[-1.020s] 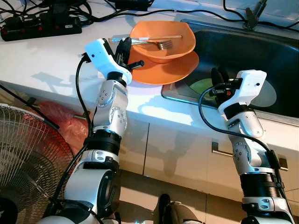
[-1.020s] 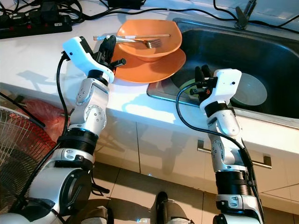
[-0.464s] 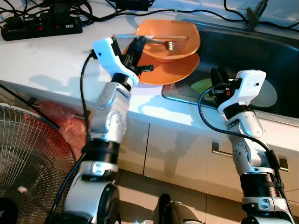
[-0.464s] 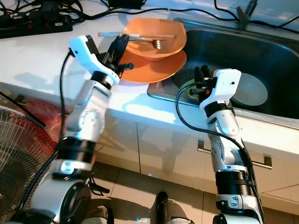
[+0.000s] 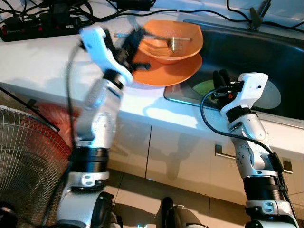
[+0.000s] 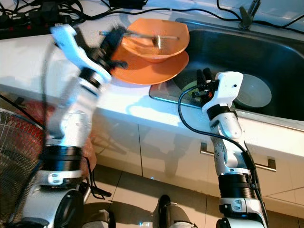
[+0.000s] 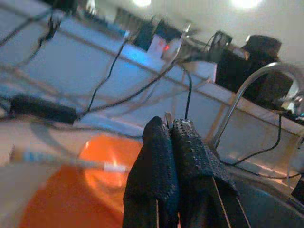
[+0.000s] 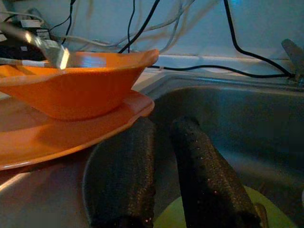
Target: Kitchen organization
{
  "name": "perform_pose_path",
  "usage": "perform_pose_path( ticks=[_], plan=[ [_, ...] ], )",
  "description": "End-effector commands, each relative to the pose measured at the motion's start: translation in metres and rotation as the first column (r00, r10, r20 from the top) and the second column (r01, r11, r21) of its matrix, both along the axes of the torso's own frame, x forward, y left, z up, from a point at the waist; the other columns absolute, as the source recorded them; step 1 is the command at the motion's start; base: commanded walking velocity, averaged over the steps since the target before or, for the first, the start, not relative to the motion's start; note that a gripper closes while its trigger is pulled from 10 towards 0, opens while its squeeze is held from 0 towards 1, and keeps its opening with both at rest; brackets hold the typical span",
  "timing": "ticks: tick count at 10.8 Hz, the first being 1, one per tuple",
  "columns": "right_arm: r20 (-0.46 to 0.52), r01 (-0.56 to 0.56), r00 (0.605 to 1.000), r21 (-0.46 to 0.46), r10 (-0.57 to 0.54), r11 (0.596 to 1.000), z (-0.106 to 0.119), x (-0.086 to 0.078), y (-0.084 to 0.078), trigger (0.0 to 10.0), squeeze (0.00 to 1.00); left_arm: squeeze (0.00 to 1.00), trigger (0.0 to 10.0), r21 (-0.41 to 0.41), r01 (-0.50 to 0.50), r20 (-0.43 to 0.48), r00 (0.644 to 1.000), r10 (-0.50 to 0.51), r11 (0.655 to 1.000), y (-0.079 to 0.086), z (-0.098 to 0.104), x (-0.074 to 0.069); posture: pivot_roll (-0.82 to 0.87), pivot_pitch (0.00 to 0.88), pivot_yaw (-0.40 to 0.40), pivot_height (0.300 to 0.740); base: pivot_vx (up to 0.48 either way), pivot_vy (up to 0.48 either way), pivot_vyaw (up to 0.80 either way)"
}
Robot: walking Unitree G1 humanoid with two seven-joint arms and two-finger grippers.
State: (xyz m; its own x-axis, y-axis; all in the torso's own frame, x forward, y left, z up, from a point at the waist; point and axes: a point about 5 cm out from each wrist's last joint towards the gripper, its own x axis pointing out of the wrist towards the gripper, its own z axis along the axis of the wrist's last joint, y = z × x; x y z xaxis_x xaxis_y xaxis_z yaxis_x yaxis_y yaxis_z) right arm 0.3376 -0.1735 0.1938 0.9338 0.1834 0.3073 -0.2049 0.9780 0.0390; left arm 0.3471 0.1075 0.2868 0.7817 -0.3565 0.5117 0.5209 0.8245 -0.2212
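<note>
An orange bowl (image 5: 176, 46) sits on an orange plate (image 5: 164, 72) on the white counter, beside the sink (image 5: 266, 47). A fork (image 5: 161, 39) is held up over the bowl, and a thin stick lies across the bowl, its end poking out past the left rim. My left gripper (image 5: 133, 43) is blurred with motion at that left rim; its fingers (image 7: 164, 166) are closed on the fork's handle. My right gripper (image 5: 219, 79) hovers over the sink's near left corner, open and holding nothing, its fingers (image 8: 204, 175) above a green dish (image 8: 266, 213).
The sink holds a green dish (image 5: 205, 87) and a grey round plate (image 5: 274, 96). A black power strip (image 5: 40, 27) and tangled cables lie along the back of the counter. A floor fan (image 5: 26, 166) and a red bag (image 5: 52, 113) stand below on the left.
My left arm has swung quickly, its wrist going up and to the left while the gripper stays by the bowl's rim. The bowl has slid slightly to the right. The right arm has not moved.
</note>
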Motion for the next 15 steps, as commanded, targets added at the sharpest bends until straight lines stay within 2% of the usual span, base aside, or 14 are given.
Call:
perform_pose_path(
  ticks=[1,3,4,6,8,9,12,14,15],
  plan=[
    [0.016,0.001,1.0,0.005,-0.001,1.0,0.003,0.001,-0.001,10.0,0.0,0.0,10.0,0.006,0.01,0.053,0.999,-0.011,1.0,-0.001,0.016,-0.006,0.02,0.17,-0.023,0.74,0.0,0.0,0.0],
    [0.014,0.001,1.0,0.006,-0.001,1.0,0.002,0.001,-0.001,10.0,0.0,0.0,10.0,0.005,0.026,0.119,0.993,-0.026,1.0,0.003,0.037,-0.015,0.02,0.175,-0.022,0.74,0.0,0.0,0.0],
    [0.013,0.001,1.0,0.007,-0.002,1.0,0.002,0.001,0.0,10.0,0.0,0.0,10.0,0.0,0.052,0.142,0.988,-0.052,0.999,-0.001,0.042,-0.018,0.02,0.176,-0.021,0.74,0.0,0.0,0.0],
    [0.012,0.043,0.999,0.006,-0.043,0.999,0.002,0.002,-0.006,10.0,0.0,0.0,10.0,-0.008,0.122,0.162,0.98,-0.119,0.993,-0.03,0.044,-0.018,0.01,0.173,-0.013,0.74,0.0,0.0,0.0],
    [0.015,0.132,0.991,0.002,-0.132,0.991,0.004,0.002,-0.02,10.0,0.0,0.0,10.0,0.018,0.166,0.141,0.976,-0.167,0.986,-0.052,0.039,-0.014,-0.01,0.172,-0.002,0.74,0.0,0.0,0.0],
    [0.011,0.203,0.979,-0.005,-0.203,0.979,0.003,0.002,-0.033,10.0,0.0,0.0,10.0,0.05,0.185,0.133,0.973,-0.19,0.982,-0.064,0.035,-0.012,-0.01,0.175,0.002,0.74,0.0,0.0,0.0],
    [0.026,0.289,0.957,-0.042,-0.288,0.957,0.008,0.002,-0.055,10.0,0.0,0.0,10.0,0.143,0.194,0.112,0.971,-0.211,0.97,-0.084,0.022,-0.009,-0.01,0.179,0.009,0.74,0.0,0.0,0.0],
    [0.027,0.318,0.948,-0.062,-0.317,0.946,0.01,0.002,-0.064,10.0,0.0,0.0,10.0,0.171,0.202,0.096,0.971,-0.221,0.964,-0.093,0.014,-0.006,-0.02,0.18,0.01,0.74,0.0,0.0,0.0],
    [0.021,0.343,0.939,-0.074,-0.343,0.936,0.009,0.001,-0.07,10.0,0.0,0.0,10.0,0.212,0.214,0.075,0.969,-0.235,0.954,-0.103,0.006,-0.003,-0.02,0.181,0.011,0.74,0.0,0.0,0.0]
  ],
)
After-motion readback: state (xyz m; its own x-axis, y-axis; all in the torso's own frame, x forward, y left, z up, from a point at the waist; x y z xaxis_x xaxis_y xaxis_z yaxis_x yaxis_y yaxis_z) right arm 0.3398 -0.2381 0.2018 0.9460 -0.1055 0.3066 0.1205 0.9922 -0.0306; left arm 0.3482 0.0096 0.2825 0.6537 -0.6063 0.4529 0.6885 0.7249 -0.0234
